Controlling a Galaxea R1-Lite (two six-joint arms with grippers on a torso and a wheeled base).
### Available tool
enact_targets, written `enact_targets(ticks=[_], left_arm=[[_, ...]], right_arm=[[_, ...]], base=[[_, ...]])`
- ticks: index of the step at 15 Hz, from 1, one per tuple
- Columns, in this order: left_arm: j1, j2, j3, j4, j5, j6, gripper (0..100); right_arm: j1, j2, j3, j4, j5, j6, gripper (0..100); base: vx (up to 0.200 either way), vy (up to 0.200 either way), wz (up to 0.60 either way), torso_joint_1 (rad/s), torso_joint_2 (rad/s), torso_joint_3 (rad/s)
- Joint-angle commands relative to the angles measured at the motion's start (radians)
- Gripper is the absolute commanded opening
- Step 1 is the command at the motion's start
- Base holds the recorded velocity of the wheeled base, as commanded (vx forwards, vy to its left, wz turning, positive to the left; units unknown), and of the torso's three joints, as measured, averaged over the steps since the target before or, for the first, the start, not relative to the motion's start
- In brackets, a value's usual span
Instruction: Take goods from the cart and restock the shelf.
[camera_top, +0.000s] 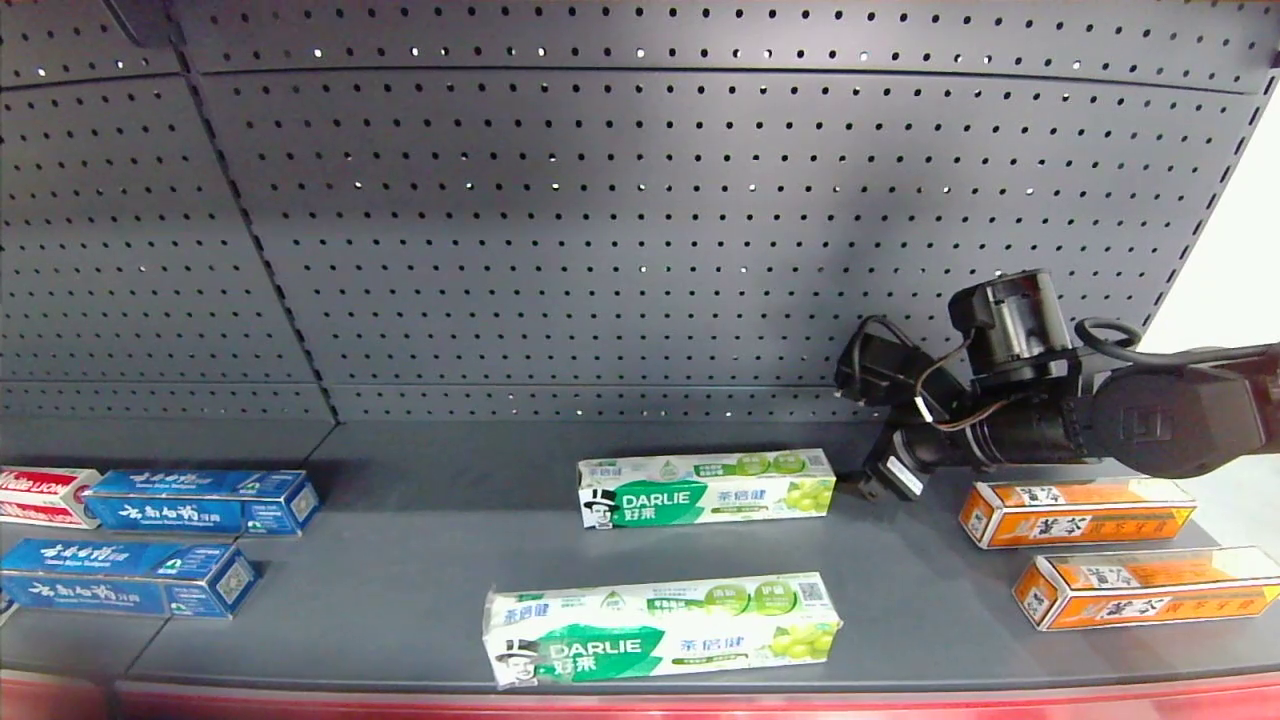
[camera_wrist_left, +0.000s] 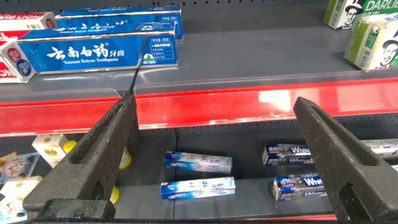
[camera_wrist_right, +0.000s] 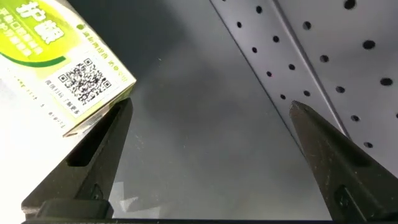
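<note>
Green toothpaste box (camera_top: 662, 630) at shelf's (camera_top: 400, 560) front edge — right gripper (camera_wrist_right: 210, 109) released beside rear green box (camera_top: 706, 487); left gripper (camera_wrist_left: 214, 99) released too.

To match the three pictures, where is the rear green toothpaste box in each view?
Head view: rear green box, mid-shelf, beside the right gripper.
Left wrist view: the same box, far off behind the nearer green box.
Right wrist view: its coded end beside one of the jaws.
Shared landmark: the grey shelf board.
</note>
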Motion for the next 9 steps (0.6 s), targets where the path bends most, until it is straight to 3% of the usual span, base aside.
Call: enact_targets(ticks=[1, 9], left_arm=[[0.0, 0.0, -0.001, 0.0, 0.0, 0.0, 100], [0.0, 0.0, -0.001, 0.0, 0.0, 0.0, 100]], right_arm=[[0.002, 0.003, 0.004, 0.0, 0.001, -0.001, 100], [0.028, -0.016, 0.028, 0.002, 0.005, 0.001, 100]], base=[[0.0, 0.0, 0.0, 0.0, 0.0, 0.0], [0.0, 0.0, 0.0, 0.0, 0.0, 0.0]])
